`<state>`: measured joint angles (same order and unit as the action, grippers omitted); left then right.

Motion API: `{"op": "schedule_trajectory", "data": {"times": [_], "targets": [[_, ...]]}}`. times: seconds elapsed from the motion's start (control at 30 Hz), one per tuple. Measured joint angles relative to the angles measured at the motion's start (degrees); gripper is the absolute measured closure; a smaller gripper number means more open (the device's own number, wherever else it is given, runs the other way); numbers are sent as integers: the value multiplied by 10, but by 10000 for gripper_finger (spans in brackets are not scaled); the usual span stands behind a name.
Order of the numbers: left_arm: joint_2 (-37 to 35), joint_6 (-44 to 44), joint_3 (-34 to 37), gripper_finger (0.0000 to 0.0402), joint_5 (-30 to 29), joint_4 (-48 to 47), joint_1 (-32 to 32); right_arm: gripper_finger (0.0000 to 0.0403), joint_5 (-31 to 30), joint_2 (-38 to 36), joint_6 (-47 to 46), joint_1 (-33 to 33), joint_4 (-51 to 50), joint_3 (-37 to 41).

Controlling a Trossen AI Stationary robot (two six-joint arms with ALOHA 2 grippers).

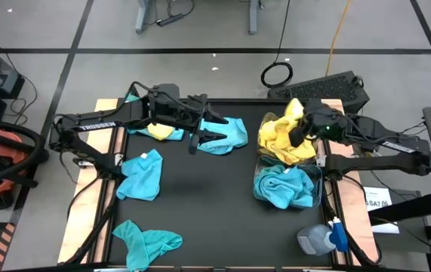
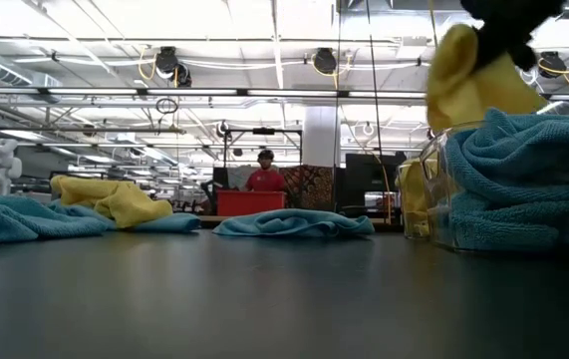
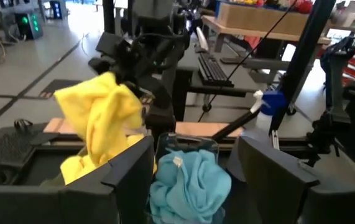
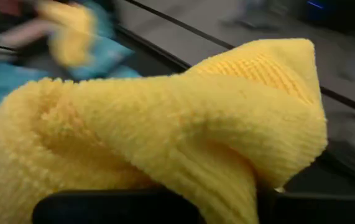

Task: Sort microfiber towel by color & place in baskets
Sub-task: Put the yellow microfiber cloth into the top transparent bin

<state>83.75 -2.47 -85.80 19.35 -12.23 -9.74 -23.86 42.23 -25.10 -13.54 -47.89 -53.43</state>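
Hanging from right gripper (image 1: 300,136) | yellow towel (image 1: 290,113) | long axis vertical

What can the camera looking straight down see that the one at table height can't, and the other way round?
Only the high view shows both arms, the left gripper open over the loose cloths, the spray bottle and the keyboard. Only the low view shows the room behind, with a person at a red box. Both show the right gripper shut on a yellow towel above the bins, and the teal towels filling one bin.
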Motion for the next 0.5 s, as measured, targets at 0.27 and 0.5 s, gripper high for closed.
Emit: {"op": "schedule_trajectory", "data": {"times": [0.27,0.5], "targets": [[-1,-1,0,162,-1,-21,1,402,-93,2,-73,-4,-172,0],[-1,-2,0,162,-1,-44,1,403,-86,20,-110,-32,-247,25]]}}
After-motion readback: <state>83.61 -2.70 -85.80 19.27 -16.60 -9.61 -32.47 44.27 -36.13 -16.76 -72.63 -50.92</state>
